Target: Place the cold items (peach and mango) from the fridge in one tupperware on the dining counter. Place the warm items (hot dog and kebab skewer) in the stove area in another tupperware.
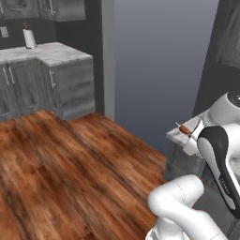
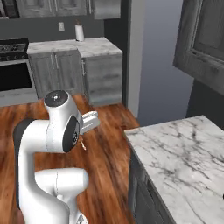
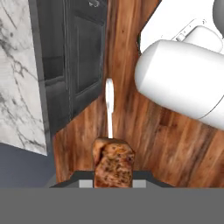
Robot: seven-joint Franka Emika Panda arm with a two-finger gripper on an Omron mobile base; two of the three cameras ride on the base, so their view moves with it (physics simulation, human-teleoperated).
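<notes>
In the left base view we see one kebab skewer (image 1: pixel 185 130) clamped in the gripper (image 1: pixel 191 136), open wood floor (image 1: pixel 70 164) to its left. In the right base view, one marble dining counter (image 2: pixel 183 153) stands right of the arm. In the hand view, the skewer's meat sits between the fingers, stick pointing ahead over floor, counter edge alongside.

A home kitchen: grey cabinets (image 2: pixel 70 72) under a marble worktop (image 2: pixel 74 46), a stove (image 2: pixel 13 70), a paper towel roll (image 2: pixel 79 32), wood plank floor (image 1: pixel 65 159), and a second marble worktop (image 2: pixel 183 153).
</notes>
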